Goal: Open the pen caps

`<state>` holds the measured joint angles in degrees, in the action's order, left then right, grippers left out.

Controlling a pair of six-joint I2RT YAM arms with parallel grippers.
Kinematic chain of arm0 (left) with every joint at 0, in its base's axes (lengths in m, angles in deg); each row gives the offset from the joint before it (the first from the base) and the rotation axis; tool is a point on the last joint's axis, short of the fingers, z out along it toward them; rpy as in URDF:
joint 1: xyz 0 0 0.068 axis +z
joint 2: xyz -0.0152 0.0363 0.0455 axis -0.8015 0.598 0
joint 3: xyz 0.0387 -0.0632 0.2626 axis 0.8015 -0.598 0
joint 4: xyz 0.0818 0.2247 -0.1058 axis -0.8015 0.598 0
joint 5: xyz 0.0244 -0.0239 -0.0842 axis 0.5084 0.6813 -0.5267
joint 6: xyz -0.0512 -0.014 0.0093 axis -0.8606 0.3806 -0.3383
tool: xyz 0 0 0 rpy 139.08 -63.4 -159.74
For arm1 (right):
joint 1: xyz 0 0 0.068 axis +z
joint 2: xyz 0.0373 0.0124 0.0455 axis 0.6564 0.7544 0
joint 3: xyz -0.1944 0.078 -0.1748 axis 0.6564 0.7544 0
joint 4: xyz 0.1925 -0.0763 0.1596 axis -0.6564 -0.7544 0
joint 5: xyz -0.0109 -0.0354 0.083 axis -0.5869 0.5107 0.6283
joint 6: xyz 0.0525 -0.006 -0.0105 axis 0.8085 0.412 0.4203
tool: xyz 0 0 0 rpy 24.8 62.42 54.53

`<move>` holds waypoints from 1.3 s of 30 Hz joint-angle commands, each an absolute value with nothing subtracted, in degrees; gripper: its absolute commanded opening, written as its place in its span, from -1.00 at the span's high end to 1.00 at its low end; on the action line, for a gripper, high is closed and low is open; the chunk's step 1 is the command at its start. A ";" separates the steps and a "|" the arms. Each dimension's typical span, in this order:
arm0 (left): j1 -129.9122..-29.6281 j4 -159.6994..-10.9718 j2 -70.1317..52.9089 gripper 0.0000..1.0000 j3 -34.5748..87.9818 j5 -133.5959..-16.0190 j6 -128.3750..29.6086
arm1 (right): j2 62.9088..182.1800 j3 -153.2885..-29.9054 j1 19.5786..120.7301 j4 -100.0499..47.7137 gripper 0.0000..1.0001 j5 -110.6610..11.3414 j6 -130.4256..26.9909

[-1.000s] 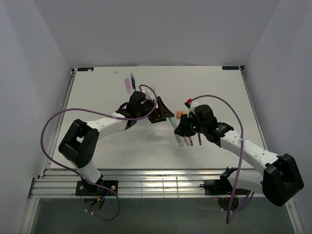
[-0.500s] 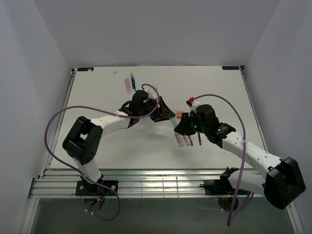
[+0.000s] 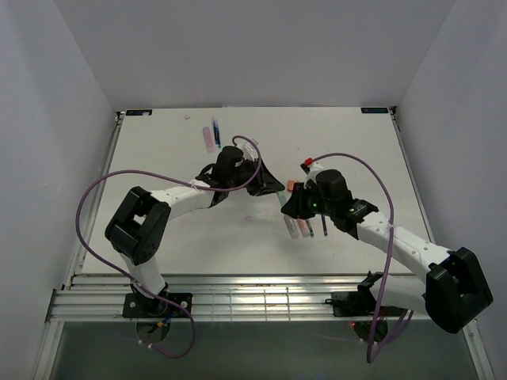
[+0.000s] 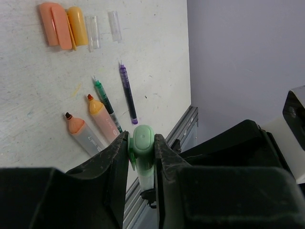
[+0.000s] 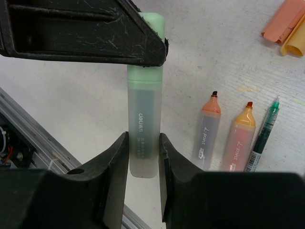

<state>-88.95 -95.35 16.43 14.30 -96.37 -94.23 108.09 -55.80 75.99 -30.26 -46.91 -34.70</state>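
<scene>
A mint green marker (image 5: 143, 133) hangs above the table between both grippers. My left gripper (image 4: 142, 143) is shut on its pale green cap (image 4: 142, 139), which is still seated on the body (image 4: 147, 179). My right gripper (image 5: 143, 152) is shut on the translucent body's rear end. The cap (image 5: 145, 71) shows just past the left fingers (image 5: 86, 33). In the top view the left gripper (image 3: 273, 188) and the right gripper (image 3: 287, 207) meet at the marker (image 3: 280, 198) at the table's centre.
Two uncapped orange markers (image 5: 208, 131) (image 5: 239, 138) and a thin green pen (image 5: 263, 138) lie under the grippers, with a purple pen (image 4: 127, 93) beside them. Orange and yellow caps (image 4: 55, 24) (image 4: 77, 31) and clear caps (image 4: 93, 31) lie nearby. A pink marker (image 3: 207, 138) and a blue pen (image 3: 215, 131) lie at the back.
The left arm has shifted slightly to the right and the right gripper has barely moved. The left gripper has closed on the green marker, and the right gripper keeps its hold on it.
</scene>
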 commanded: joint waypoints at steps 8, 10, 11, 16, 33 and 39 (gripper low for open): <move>-89.39 -96.77 18.64 1.00 17.02 -99.50 -94.93 | 111.51 -56.13 76.27 -23.82 -0.06 -47.02 -35.50; -89.39 -96.94 18.73 1.00 17.03 -99.68 -95.02 | 112.39 -56.39 76.18 -23.73 -0.06 -47.11 -35.50; -89.39 -96.94 18.81 1.00 17.02 -99.42 -95.02 | 112.65 -56.74 76.27 -23.73 -0.01 -47.11 -35.59; -88.96 -97.12 18.46 1.00 17.20 -98.98 -94.93 | 113.89 -56.57 76.18 -23.99 0.70 -46.40 -35.59; -77.45 -98.61 24.09 1.00 26.08 -100.91 -95.11 | 107.74 -48.75 84.80 -23.55 0.85 -49.74 -26.02; -75.68 -98.61 24.79 1.00 24.67 -101.70 -94.41 | 105.89 -48.31 85.24 -25.48 0.85 -51.15 -25.92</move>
<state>-82.50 -92.27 24.45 21.69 -114.45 -95.43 108.16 -50.40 82.22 -16.05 -58.93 -26.09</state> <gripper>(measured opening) 0.332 0.341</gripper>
